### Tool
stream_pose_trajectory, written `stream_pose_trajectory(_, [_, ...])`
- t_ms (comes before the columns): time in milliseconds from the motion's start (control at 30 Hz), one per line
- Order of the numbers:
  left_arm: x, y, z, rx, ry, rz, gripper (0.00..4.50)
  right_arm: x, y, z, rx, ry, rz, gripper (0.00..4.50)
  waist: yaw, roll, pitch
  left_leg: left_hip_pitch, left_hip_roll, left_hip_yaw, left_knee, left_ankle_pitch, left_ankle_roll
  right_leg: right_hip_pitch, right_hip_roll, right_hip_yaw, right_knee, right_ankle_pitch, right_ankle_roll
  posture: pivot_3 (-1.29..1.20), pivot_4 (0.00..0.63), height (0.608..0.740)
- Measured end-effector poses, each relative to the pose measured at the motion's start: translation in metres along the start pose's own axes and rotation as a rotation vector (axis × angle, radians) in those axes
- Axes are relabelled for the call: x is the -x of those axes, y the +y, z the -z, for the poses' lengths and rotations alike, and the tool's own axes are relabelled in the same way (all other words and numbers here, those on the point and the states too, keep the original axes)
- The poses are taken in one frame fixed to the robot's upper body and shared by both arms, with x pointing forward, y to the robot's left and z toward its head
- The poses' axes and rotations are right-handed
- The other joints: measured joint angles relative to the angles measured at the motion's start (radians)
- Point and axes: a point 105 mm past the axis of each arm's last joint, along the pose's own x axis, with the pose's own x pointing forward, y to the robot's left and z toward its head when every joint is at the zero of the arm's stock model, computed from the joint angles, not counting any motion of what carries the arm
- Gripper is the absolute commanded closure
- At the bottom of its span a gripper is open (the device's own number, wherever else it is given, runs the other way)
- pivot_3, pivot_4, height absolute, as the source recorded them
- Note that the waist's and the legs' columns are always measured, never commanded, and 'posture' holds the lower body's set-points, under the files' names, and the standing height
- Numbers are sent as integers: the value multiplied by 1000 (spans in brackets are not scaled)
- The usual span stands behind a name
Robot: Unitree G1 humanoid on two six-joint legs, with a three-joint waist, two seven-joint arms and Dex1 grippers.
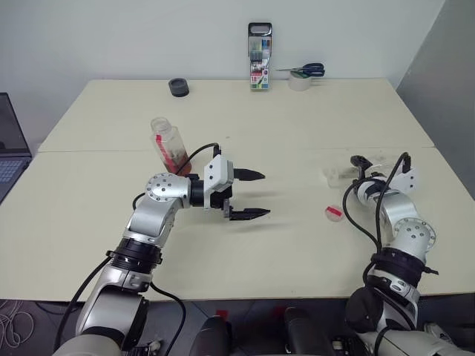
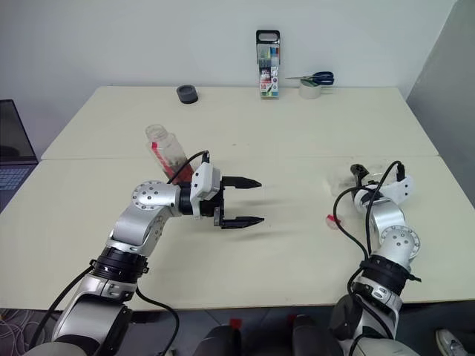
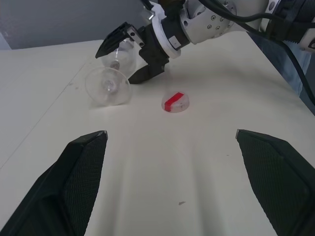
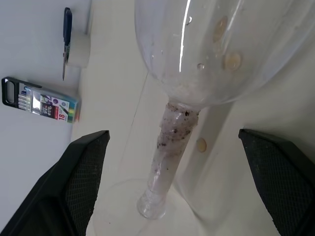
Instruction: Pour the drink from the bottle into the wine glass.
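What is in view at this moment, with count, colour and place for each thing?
bottle: 1, clear with red label, uncapped, standing tilted behind the left arm
drink: a little reddish liquid low in the bottle
wine glass: 1, clear, lying on its side at the right gripper
cap: 1, red-pink, on the table near the right arm
marker case: 1, black-topped, upright at the far edge
tape roll: 1, whitish, far edge, right of the case
scissors: 1, blue-handled, on the tape roll
round object: 1, dark, far left
laptop: 1, dark, at the left edge
table: cream
left gripper: open, empty
right gripper: open, astride the glass stem
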Motion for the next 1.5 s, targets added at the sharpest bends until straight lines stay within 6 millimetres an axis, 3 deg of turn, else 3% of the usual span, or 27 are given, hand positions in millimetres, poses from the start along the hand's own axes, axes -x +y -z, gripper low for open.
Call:
stream_pose_trajectory(100, [0, 0, 0, -3, 7, 0, 21, -6, 2, 0, -20, 4, -17, 0, -1, 0, 0, 0, 0, 0, 0, 0, 0, 0, 0, 0, 0, 0, 0, 0, 150, 740])
stream_pose_trajectory(200, [-1, 0, 0, -9, 14, 3, 0, -11, 2, 2, -25, 14, -28, 574, -3, 0, 0, 0, 0, 0, 0, 0, 0, 0, 0, 0, 0, 0, 0, 0, 150, 740])
stream_pose_trajectory(400, [-3, -1, 1, -12, 23, 13, 0, -20, -2, 17, -33, 75, -24, 2754, -17, 0, 0, 0, 0, 0, 0, 0, 0, 0, 0, 0, 1, 0, 0, 0, 150, 740])
stream_pose_trajectory(533, [-3, -1, 2, -13, 29, 15, 0, -23, 6, 17, -43, 80, -68, 4214, -18, 0, 0, 0, 0, -1, 0, 0, 0, 0, 0, 0, 0, 0, 0, 0, 150, 740])
stream_pose_trajectory(667, [-2, -1, 2, -15, 34, 14, 0, -25, 11, 18, -23, 86, -80, 4311, -19, 1, 0, 0, 0, -1, 0, 0, 0, 0, 0, 0, 0, 0, 0, 0, 150, 740])
stream_pose_trajectory(767, [-1, 0, 3, -16, 39, 10, 0, -23, 13, 19, 97, 82, -102, 4311, -18, 1, 0, 0, 0, -1, 0, 0, 0, 0, 0, 0, 0, 0, 0, 0, 150, 740])
stream_pose_trajectory(967, [0, 0, 3, -18, 45, 4, 0, -12, 25, 34, 687, 20, -194, 4311, -6, 2, -2, 0, -1, -3, 0, 0, 0, 2, 0, 0, -2, 0, 0, 0, 150, 740])
stream_pose_trajectory(1100, [1, -1, 8, 2, 50, -16, 0, -2, 20, 46, 958, -15, -246, 4311, 9, 1, -2, 0, -1, -3, 1, 0, 0, 3, 0, 0, -4, 0, 0, 0, 150, 740])
stream_pose_trajectory(1500, [12, -1, 19, 53, 75, -115, 0, 11, 15, 65, 1207, -57, -324, 4311, 9, 0, -2, 0, 0, -3, 0, 0, 0, 3, 0, -1, -5, 0, 0, 0, 150, 740])
